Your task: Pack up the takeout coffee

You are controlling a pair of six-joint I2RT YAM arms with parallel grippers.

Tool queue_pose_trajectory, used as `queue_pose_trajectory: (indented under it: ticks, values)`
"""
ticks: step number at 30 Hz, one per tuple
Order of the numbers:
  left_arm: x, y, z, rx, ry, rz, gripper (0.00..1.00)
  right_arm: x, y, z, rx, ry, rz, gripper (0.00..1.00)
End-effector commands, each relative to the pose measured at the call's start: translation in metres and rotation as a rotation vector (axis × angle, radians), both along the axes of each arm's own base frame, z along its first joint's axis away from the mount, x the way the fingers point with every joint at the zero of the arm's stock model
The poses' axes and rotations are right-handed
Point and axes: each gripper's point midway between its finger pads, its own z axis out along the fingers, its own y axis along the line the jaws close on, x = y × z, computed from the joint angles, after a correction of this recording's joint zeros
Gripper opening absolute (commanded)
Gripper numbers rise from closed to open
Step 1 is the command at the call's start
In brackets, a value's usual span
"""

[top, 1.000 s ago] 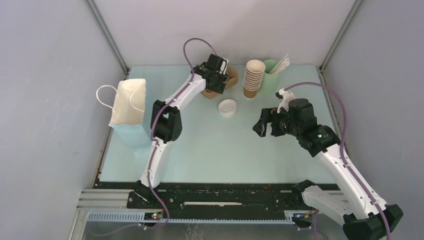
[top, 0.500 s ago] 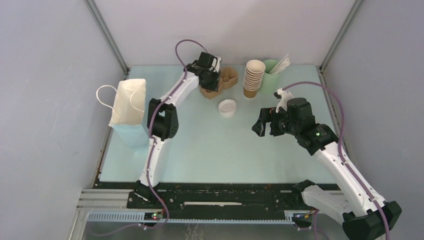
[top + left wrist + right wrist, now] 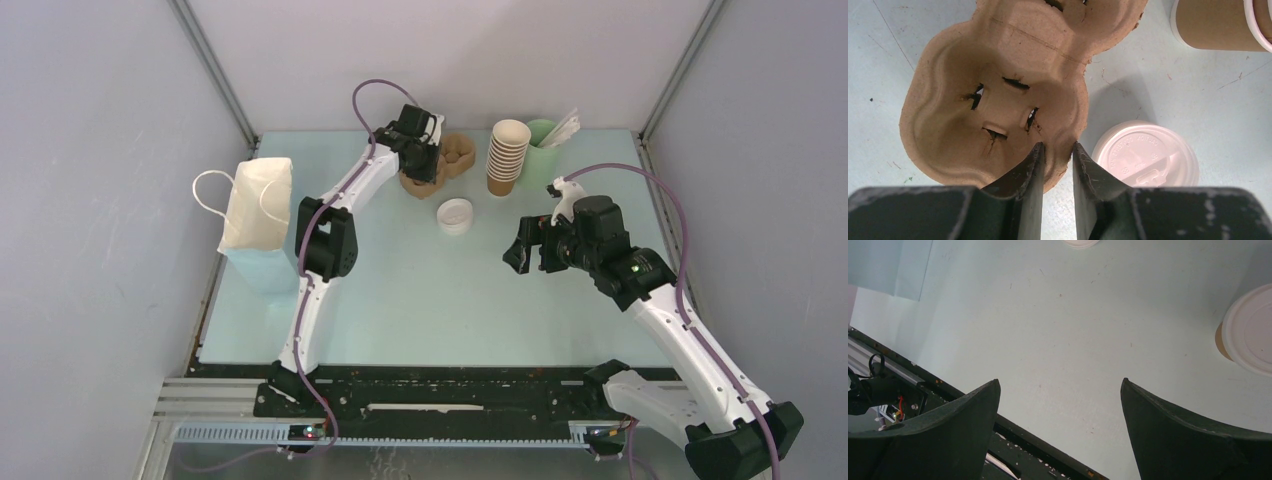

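Observation:
A round white cup lid (image 3: 1148, 160) lies mid-table just right of a brown pulp cup carrier (image 3: 455, 155). My left gripper (image 3: 425, 165) is at the carrier's near corner. In the left wrist view its fingers straddle the carrier (image 3: 993, 100) rim, both tips pressed against the wall, so the left gripper (image 3: 1058, 147) is shut on it. My right gripper (image 3: 527, 250) hovers wide open over bare table to the right of the lid. Nothing lies between its fingers in the right wrist view (image 3: 1059, 381).
A white paper bag (image 3: 255, 205) with loop handles stands upright at the left edge. A stack of lidless brown cups (image 3: 507, 155) and a pale green cup of sticks (image 3: 543, 133) stand at the back. A white-topped brown cup (image 3: 1248, 335) shows at the right wrist view's edge.
My left gripper stayed over the carrier's corner and its jaws narrowed onto the rim. The right arm held its place, still wide open.

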Motion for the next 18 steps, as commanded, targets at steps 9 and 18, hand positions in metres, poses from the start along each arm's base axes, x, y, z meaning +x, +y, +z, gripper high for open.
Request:
queue_pose_trajectory:
  ticks: [9, 18]
  values:
    - [-0.004, -0.008, 0.085, -0.083, -0.127, -0.012, 0.00, 0.003, 0.004, 0.006, 0.003, -0.035, 0.026, 0.98]
    - [-0.008, -0.013, 0.090, -0.121, -0.108, -0.005, 0.00, 0.002, 0.005, 0.003, -0.004, -0.027, 0.030, 0.98]
